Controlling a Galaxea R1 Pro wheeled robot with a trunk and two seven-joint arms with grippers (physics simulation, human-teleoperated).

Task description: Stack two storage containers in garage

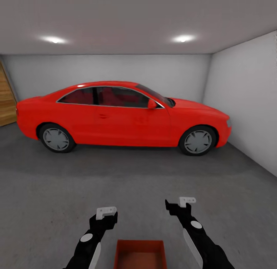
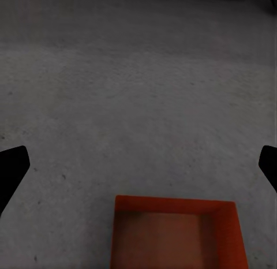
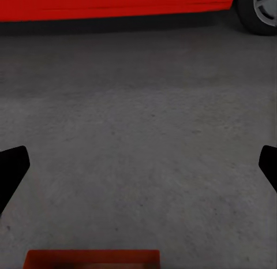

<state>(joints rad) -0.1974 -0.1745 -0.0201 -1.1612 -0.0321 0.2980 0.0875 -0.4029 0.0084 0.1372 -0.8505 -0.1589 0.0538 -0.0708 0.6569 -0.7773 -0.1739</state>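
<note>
Head view: garage, red car [image 1: 123,115] ahead. Storage container [image 1: 140,254] sits on concrete floor [image 1: 57,192] between my arms. Left gripper [image 1: 104,215], right gripper [image 1: 181,204] both spread, empty. Next container must descend squarely, walls aligned.

1 rust-red open-top storage container [image 1: 140,255] sits upright on the grey garage floor [image 1: 138,184]

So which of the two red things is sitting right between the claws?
The small open bin on the floor, low between both arms; the car is parked farther off, by the back wall.
</note>
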